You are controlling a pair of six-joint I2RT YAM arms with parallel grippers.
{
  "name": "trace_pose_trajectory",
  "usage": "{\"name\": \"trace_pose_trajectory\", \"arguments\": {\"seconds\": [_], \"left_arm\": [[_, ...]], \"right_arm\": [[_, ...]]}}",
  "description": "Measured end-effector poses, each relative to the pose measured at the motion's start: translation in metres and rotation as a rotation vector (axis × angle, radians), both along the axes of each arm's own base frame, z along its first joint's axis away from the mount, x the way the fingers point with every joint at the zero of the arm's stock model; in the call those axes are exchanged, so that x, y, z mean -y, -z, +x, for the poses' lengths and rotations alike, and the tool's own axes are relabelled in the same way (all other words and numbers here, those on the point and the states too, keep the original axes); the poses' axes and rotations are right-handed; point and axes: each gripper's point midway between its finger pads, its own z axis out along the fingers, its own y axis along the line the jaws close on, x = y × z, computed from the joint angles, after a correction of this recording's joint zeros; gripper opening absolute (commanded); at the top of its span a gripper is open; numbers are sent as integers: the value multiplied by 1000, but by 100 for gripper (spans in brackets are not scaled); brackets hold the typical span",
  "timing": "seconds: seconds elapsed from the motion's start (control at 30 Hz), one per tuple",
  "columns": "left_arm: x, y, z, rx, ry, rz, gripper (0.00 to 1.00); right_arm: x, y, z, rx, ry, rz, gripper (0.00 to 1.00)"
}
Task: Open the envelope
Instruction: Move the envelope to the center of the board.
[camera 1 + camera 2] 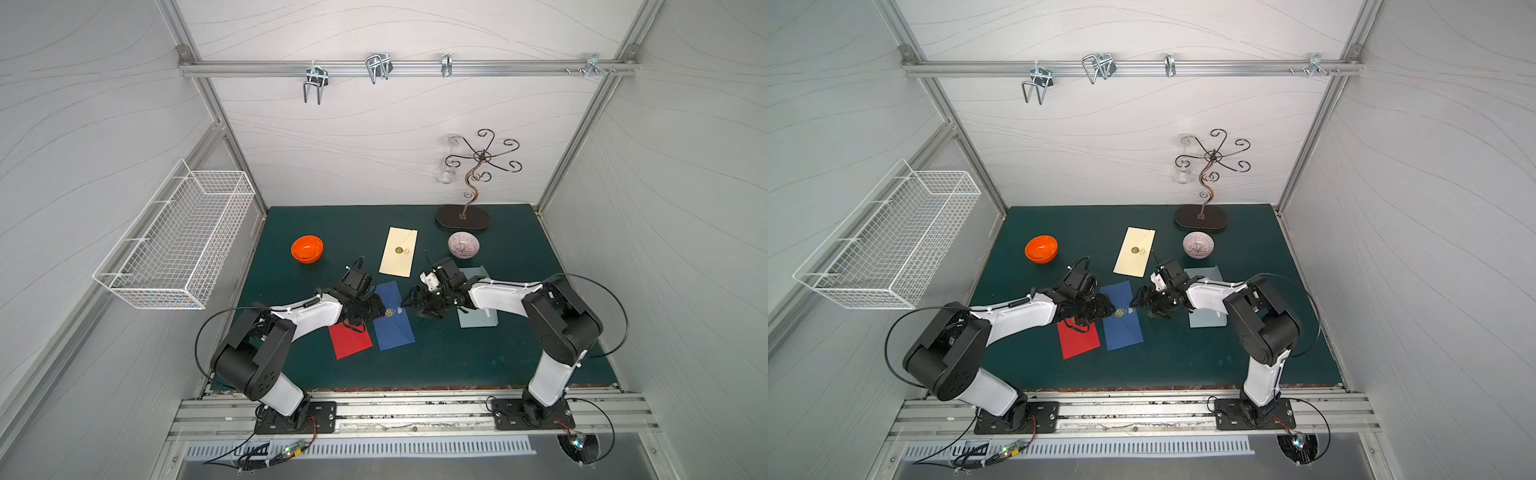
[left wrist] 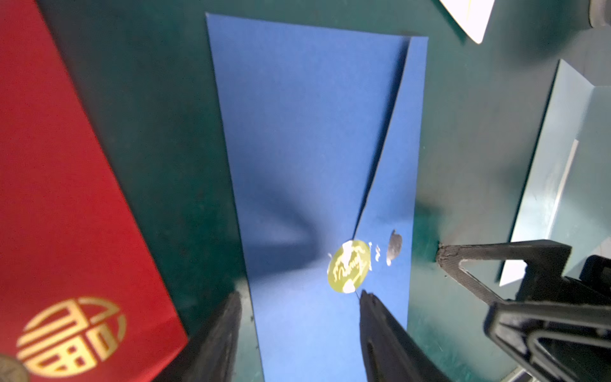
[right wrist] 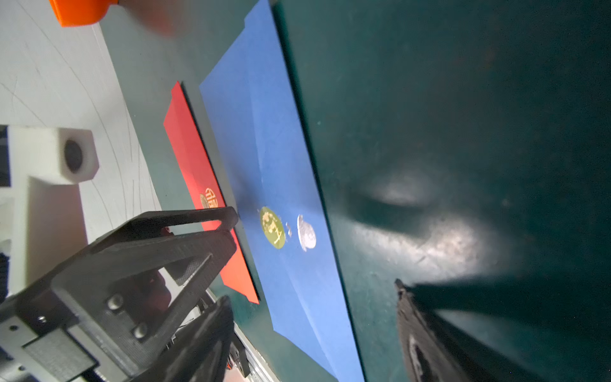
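Jaws both open, nothing held. I see the left jaws low over the blue envelope [image 1: 395, 332], one finger [image 2: 380, 330] tip just beside its gold sticker [image 2: 348, 266]. The right jaws are spread wide by the envelope's opposite long edge. Blue envelope lies flat on the green bench [image 1: 457, 361], centre of both top views, between the arms. Red envelope [image 1: 351, 343] sits just beside it at lower left, cream envelope [image 1: 399, 251] above it. Pale envelope [image 1: 471, 320] is partly under the right arm.
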Motion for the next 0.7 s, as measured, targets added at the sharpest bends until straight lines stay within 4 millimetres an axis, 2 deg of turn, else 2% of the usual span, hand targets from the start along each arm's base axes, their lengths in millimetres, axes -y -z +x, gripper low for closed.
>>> {"name": "trace_pose_trajectory", "arguments": {"seconds": [0.17, 0.4, 0.53, 0.7], "left_arm": [[7, -1, 2, 11, 14, -41, 63], [23, -3, 0, 39, 59, -143, 62], [33, -4, -6, 42, 89, -173, 62], [56, -5, -30, 2, 176, -208, 62]], "right_arm": [[-6, -1, -2, 2, -26, 30, 80], [-9, -1, -15, 11, -82, 83, 80], [2, -1, -33, 4, -91, 96, 80], [24, 0, -65, -30, -75, 108, 80]]}}
